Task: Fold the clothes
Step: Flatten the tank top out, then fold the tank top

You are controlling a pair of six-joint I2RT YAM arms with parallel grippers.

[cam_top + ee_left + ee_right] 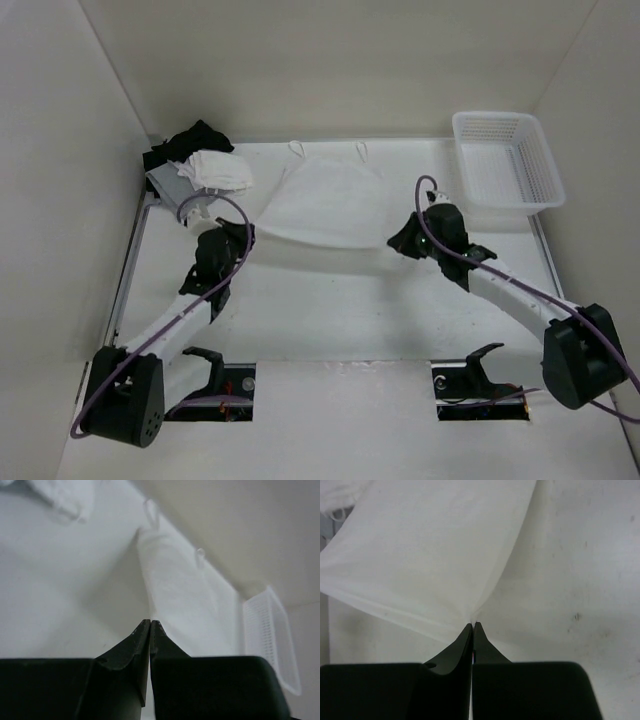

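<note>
The thin white sleeveless fabric top (325, 205) lies at the far centre of the white table (330, 310), with its 2 narrow loop straps (297, 148) toward the back wall. The left gripper (243, 236) and right gripper (398, 243) each have jaws pressed together, pinching 1 near hem corner. The hem is stretched between them.

2 arms, same build. Left arm (170, 325) & right arm (510, 290): white tube links, black joint housings, chunky black base blocks (125, 395). Purple cable (215, 197) runs along each, base to wrist. Left claw (150, 622), right claw (473, 625): matte black, 2 fingers (125, 655) w/ wide flat bodies tapering to thin pts.
</note>
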